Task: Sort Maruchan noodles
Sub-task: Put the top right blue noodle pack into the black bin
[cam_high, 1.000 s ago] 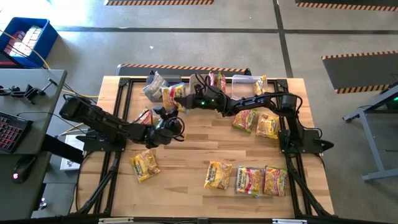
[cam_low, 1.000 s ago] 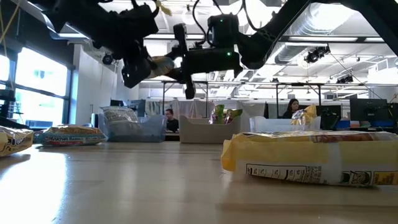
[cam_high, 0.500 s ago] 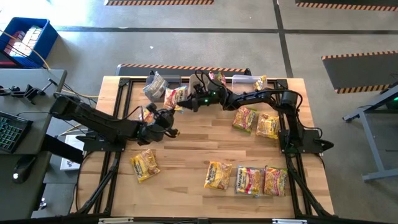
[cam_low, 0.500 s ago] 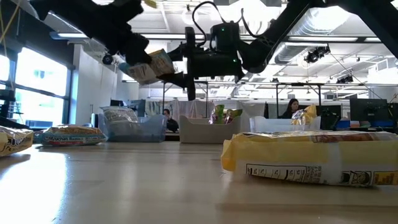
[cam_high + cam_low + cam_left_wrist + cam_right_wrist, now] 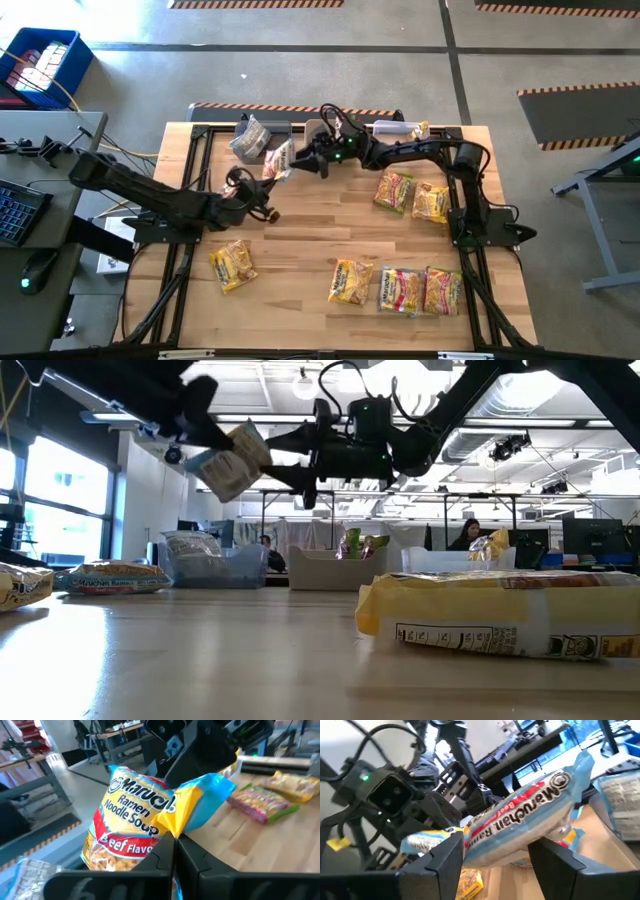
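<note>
A Maruchan noodles packet [image 5: 131,827], yellow, red and blue with beef print, hangs in the air over the table's far left part [image 5: 278,160]. My left gripper [image 5: 174,842] is shut on it from the near left [image 5: 266,186]. My right gripper [image 5: 495,845] is open, with a finger on either side of the packet's other end [image 5: 525,822]; in the low view its fingertips [image 5: 292,457] stand just clear of the packet [image 5: 230,460]. Several more packets lie flat on the table, among them one [image 5: 232,265] near the left and a row [image 5: 398,290] near the front. My left gripper pinches the packet's crimped blue and yellow end [image 5: 186,817] between its two shut fingers. The rest of the packet stands tilted beyond the fingers, lifted clear of the table.
Three bins [image 5: 255,138] [image 5: 320,130] [image 5: 395,128] stand along the far edge, the left one holding silvery packets. Two packets [image 5: 393,190] [image 5: 432,203] lie under the right arm. Bare wood shows in the table's middle [image 5: 330,230].
My right gripper has opened and let go of the packet, drawing back a little toward the far right. My left gripper has stayed shut on it, risen, rolled and pulled toward the table's left, so the packet has turned and now stands free of the right fingers.
</note>
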{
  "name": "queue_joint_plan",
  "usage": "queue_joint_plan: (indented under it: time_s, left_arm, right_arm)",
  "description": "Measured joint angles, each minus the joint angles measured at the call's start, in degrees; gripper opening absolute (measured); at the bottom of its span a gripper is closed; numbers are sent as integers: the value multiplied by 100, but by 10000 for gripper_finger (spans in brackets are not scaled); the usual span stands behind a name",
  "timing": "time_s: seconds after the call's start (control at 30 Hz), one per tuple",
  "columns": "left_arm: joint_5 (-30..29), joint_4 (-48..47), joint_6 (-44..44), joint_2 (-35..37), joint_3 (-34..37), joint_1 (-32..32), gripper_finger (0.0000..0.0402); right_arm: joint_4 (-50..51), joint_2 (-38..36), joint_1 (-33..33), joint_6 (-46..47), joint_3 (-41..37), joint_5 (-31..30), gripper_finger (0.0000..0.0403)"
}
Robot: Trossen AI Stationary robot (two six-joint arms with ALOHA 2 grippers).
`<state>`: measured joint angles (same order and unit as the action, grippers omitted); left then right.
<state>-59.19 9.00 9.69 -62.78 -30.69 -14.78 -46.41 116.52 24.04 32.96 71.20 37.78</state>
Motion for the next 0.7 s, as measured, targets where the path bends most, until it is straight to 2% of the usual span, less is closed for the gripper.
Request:
queue_joint_plan:
  time_s: [0.27, 0.43, 0.6, 0.7]
  left_arm:
    - [37, -15, 443, 289, -1, -222, 0]
    - [171, -131, 978, 235, -1, -307, 0]
    - [176, -180, 1461, -4, -1, -397, 0]
    - [176, -193, 1701, -207, -1, -441, 0]
  right_arm:
    - [-222, -42, 276, 10, 2, 897, 205]
    - [-199, -288, 464, -113, 2, 1064, 205]
    - [492, -716, 595, -609, 2, 1252, 205]
    - [1527, -1050, 613, -1269, 4, 1278, 205]
